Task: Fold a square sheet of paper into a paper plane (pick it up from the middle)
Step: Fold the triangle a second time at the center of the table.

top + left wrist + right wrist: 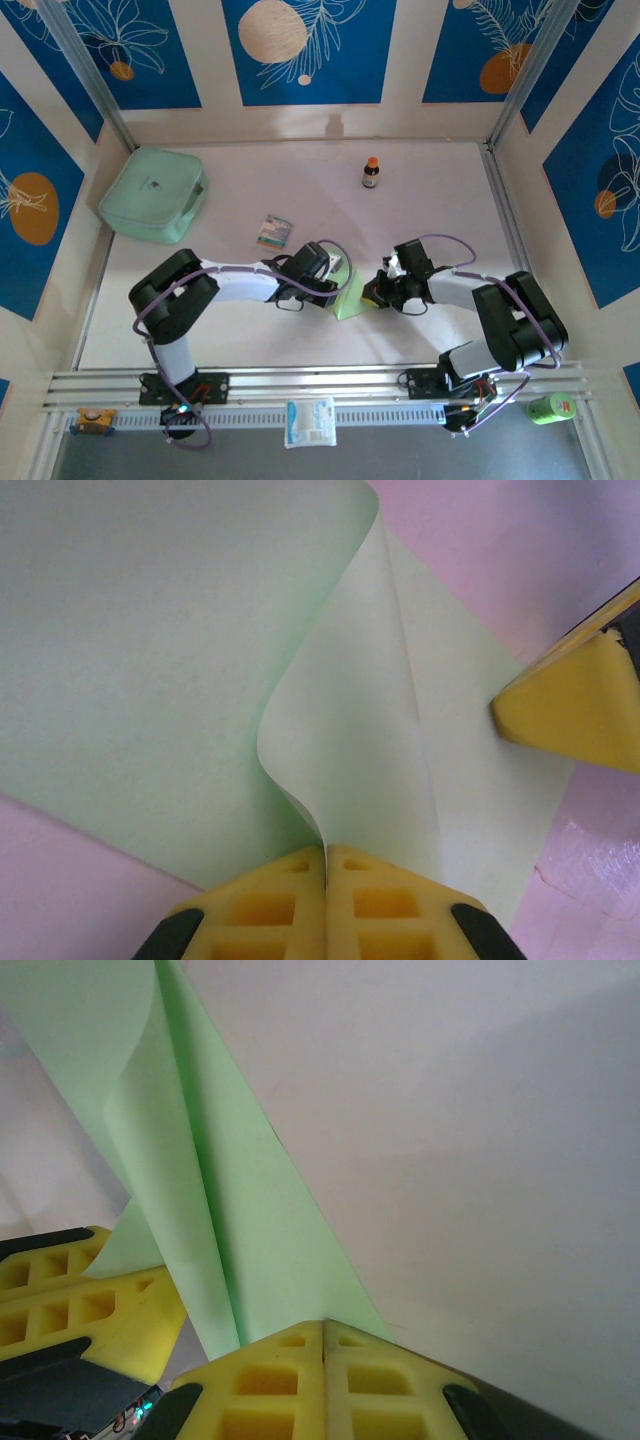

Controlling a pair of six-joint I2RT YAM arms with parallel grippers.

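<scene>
At the near middle of the tabletop (pixel 440 200), between the two arms, we see the lime-green sheet of paper (pixel 349 297), partly raised off the surface. The left arm (pixel 235 280) reaches it from 9 o'clock and the right arm (pixel 455 288) from 3 o'clock, so the left jaws and the right jaws meet the sheet from opposite sides, close together.

In the left wrist view, the left jaws are clenched on the sheet (pixel 150 650). Their yellow pads (pixel 275 905) press together at 6 o'clock with the paper's edge pinched in the seam between them. From that pinch a flap stands up and curls toward 12 o'clock, with a faint crease running along it, while the rest of the sheet lies flat on the pink surface. One pad of the right jaws meets the sheet's edge at 3 o'clock.

In the right wrist view, the right jaws are likewise clenched on the paper, which comes out of their closed seam at 6 o'clock and rises as a folded strip toward 11 o'clock. The left jaws sit at 8 o'clock, just beside that strip.

From above, a small striped packet (pixel 273 231) lies near the sheet at 10 o'clock. A mint-green box (pixel 152 195) sits well apart in the same direction, and a small brown bottle (pixel 371 172) stands upright at 12 o'clock.
</scene>
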